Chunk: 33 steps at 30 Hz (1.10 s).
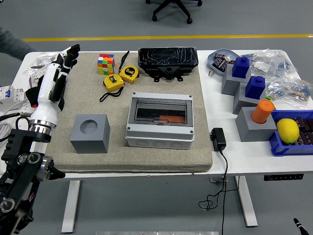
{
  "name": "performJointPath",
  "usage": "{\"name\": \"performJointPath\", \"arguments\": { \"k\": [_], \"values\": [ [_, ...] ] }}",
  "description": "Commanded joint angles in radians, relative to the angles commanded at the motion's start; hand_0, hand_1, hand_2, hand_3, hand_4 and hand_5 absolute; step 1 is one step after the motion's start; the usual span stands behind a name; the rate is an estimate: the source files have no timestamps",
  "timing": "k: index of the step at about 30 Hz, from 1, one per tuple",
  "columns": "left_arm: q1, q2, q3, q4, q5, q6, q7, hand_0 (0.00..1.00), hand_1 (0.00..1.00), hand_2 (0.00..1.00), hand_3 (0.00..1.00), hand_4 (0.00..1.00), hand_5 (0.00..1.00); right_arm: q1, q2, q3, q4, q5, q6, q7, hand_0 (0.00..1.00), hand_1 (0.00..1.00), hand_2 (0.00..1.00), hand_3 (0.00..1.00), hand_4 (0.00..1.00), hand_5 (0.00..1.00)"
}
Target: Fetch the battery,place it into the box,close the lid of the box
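The grey box (159, 120) sits mid-mat with its clear lid lying flat and shut. Through the lid's window I see an orange-brown battery (170, 119) inside. My left hand (66, 56), white with black fingertips, hangs over the mat's far left edge, well away from the box. Its fingers are stretched out and hold nothing. My right arm does not show.
A grey cube with a round hole (90, 132) stands left of the box. Behind are two yellow tape measures (121, 77), a puzzle cube (106, 63) and a black tray (167, 58). Blocks, an orange cylinder (262, 110) and a lemon (287, 130) crowd the right. A power adapter (217, 139) lies beside the mat. A sleeve (10, 41) shows top left.
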Motion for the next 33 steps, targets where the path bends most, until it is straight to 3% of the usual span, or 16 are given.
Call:
{"name": "performJointPath", "arguments": {
  "k": [2, 3, 7, 10, 14, 15, 20, 21, 26, 27, 30, 32, 33],
  "values": [
    [0.021, -0.005, -0.016, 0.001, -0.085, -0.019, 0.005, 0.855, 0.920, 0.879, 0.863, 0.998, 0.998, -0.001, 0.002, 0.002, 0.000, 0.011, 0.003, 0.001, 0.874, 0.855, 0.807, 0.859, 0.998, 0.998],
    [0.033, -0.009, -0.024, 0.001, -0.130, -0.032, 0.010, 0.813, 0.858, 0.812, 0.796, 0.998, 0.998, -0.002, 0.005, 0.002, 0.000, 0.027, 0.006, 0.001, 0.874, 0.855, 0.807, 0.859, 0.998, 0.998],
    [0.062, -0.017, -0.037, 0.005, -0.296, -0.059, 0.024, 0.813, 0.858, 0.812, 0.796, 0.998, 0.998, -0.005, 0.009, -0.014, 0.000, 0.131, 0.028, 0.000, 0.874, 0.855, 0.807, 0.859, 0.998, 0.998],
    [0.080, -0.015, -0.039, 0.011, -0.345, -0.067, 0.031, 0.779, 0.796, 0.748, 0.732, 0.998, 0.998, -0.010, 0.013, -0.018, 0.000, 0.229, 0.051, -0.005, 0.880, 0.856, 0.808, 0.860, 0.998, 0.998],
    [0.092, -0.016, -0.041, 0.015, -0.321, -0.067, 0.030, 0.779, 0.796, 0.748, 0.732, 0.998, 0.998, -0.020, 0.016, 0.038, 0.000, 0.234, 0.068, -0.001, 0.880, 0.856, 0.808, 0.860, 0.998, 0.998],
    [0.093, -0.018, -0.046, 0.014, -0.292, -0.067, 0.029, 0.766, 0.783, 0.734, 0.716, 0.998, 0.998, -0.026, 0.016, 0.066, 0.000, 0.205, 0.075, 0.004, 0.976, 0.877, 0.814, 0.858, 0.998, 0.978],
    [0.088, -0.021, -0.067, 0.009, -0.185, -0.055, 0.019, 0.766, 0.783, 0.734, 0.716, 0.998, 0.998, -0.037, 0.013, 0.099, 0.000, 0.156, 0.080, 0.008, 0.976, 0.877, 0.814, 0.858, 0.998, 0.978],
    [0.087, -0.021, -0.069, 0.009, -0.174, -0.053, 0.018, 0.763, 0.772, 0.726, 0.697, 0.998, 0.976, -0.037, 0.013, 0.099, 0.000, 0.153, 0.080, 0.007, 0.998, 0.907, 0.821, 0.857, 0.998, 0.898],
    [0.073, -0.028, -0.113, 0.008, -0.087, -0.038, 0.022, 0.763, 0.772, 0.726, 0.697, 0.998, 0.976, -0.033, 0.012, 0.053, 0.000, 0.187, 0.080, 0.008, 0.998, 0.907, 0.821, 0.857, 0.998, 0.898],
    [0.071, -0.029, -0.118, 0.008, -0.073, -0.035, 0.022, 0.756, 0.764, 0.720, 0.699, 0.998, 0.998, -0.032, 0.012, 0.050, 0.000, 0.189, 0.079, 0.008, 0.966, 0.883, 0.813, 0.854, 0.998, 0.953],
    [0.065, -0.031, -0.134, 0.002, -0.002, -0.025, 0.030, 0.756, 0.764, 0.720, 0.699, 0.998, 0.998, -0.026, 0.013, 0.043, 0.000, 0.199, 0.076, 0.008, 0.966, 0.883, 0.813, 0.854, 0.998, 0.953],
    [0.065, -0.030, -0.137, -0.001, 0.010, -0.023, 0.031, 0.756, 0.764, 0.720, 0.699, 0.998, 0.998, -0.025, 0.013, 0.040, 0.000, 0.198, 0.075, 0.006, 0.966, 0.883, 0.813, 0.854, 0.998, 0.953],
    [0.065, -0.031, -0.140, 0.000, 0.004, -0.023, 0.032, 0.748, 0.762, 0.731, 0.702, 0.998, 0.998, -0.025, 0.013, 0.038, 0.000, 0.196, 0.076, 0.005, 0.928, 0.869, 0.808, 0.848, 0.998, 0.998]
  ]
}}
